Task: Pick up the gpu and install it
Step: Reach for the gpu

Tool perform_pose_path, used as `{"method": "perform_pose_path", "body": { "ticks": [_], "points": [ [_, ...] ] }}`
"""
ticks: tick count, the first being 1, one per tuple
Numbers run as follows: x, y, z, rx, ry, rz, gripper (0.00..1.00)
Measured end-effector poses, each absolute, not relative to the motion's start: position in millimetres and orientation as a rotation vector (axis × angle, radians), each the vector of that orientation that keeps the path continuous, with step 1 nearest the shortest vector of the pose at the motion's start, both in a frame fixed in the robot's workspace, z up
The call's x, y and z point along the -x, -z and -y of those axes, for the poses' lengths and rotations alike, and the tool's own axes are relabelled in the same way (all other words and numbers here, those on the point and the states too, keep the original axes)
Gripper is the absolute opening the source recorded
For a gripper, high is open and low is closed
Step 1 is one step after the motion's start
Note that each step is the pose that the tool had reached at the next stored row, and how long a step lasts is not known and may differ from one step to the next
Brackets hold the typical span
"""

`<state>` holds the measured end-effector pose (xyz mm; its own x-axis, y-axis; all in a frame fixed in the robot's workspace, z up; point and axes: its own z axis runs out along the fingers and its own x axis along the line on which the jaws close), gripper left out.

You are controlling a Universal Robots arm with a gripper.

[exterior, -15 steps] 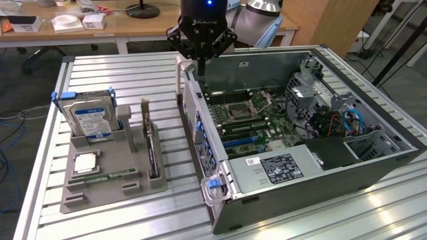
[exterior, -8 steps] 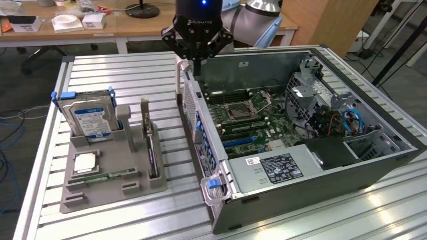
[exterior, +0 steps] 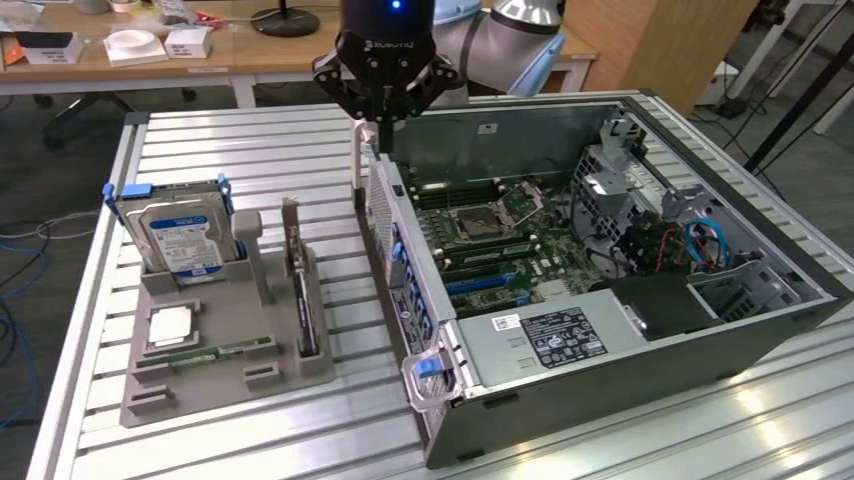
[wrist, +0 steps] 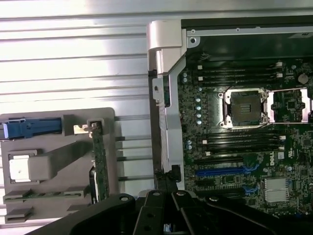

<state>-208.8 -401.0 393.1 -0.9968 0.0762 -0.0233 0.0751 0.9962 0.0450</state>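
The gpu [exterior: 304, 295] is a thin black card standing on edge in a slot of the grey holder [exterior: 200, 385], its silver bracket [exterior: 290, 215] at the far end. From the wrist view the gpu [wrist: 99, 164] appears edge-on beside the holder's blocks. My gripper [exterior: 379, 125] hangs shut and empty above the rear wall of the open computer case [exterior: 627, 370], apart from the gpu and toward the exterior view's right of it. Its dark fingers [wrist: 151, 208] point down over the case edge. The motherboard [wrist: 244, 122] lies exposed with blue card slots [wrist: 225, 171].
A hard drive [exterior: 180, 235] with a blue-white label stands upright in the holder, with a square processor [exterior: 174, 328] and a green memory stick [exterior: 220, 352] in front of it. The slatted metal table [exterior: 240, 140] carries everything. Desks with clutter stand behind.
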Motion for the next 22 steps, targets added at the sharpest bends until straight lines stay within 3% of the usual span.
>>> {"method": "perform_pose_path", "body": {
  "ticks": [22],
  "points": [
    [227.7,-393.1,401.5,-0.119,-0.069,-3.114,0.11]
  ]
}}
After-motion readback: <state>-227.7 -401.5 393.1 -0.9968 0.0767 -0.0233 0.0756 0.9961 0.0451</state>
